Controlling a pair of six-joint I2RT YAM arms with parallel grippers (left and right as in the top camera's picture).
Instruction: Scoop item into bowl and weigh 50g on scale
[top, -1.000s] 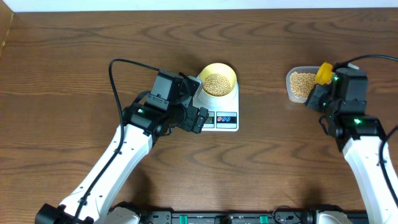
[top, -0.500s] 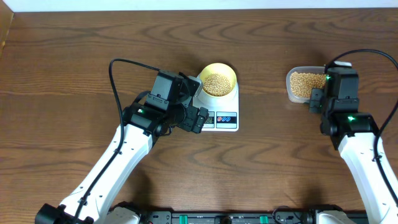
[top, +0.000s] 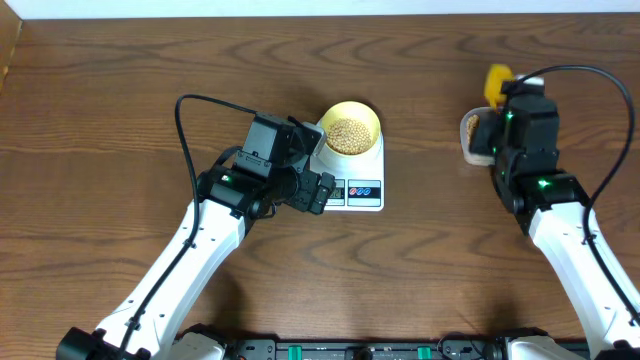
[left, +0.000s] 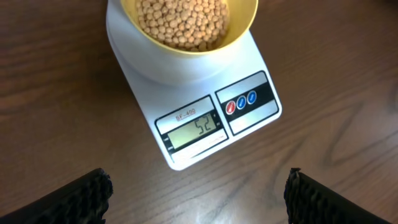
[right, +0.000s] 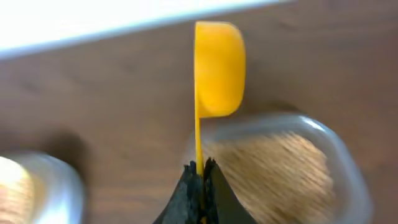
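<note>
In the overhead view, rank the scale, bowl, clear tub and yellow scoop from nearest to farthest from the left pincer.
1. scale: beside the left pincer, display end nearest.
2. bowl: on the scale's far end.
3. clear tub: far to the right.
4. yellow scoop: beyond the tub, in the right pincer.
</note>
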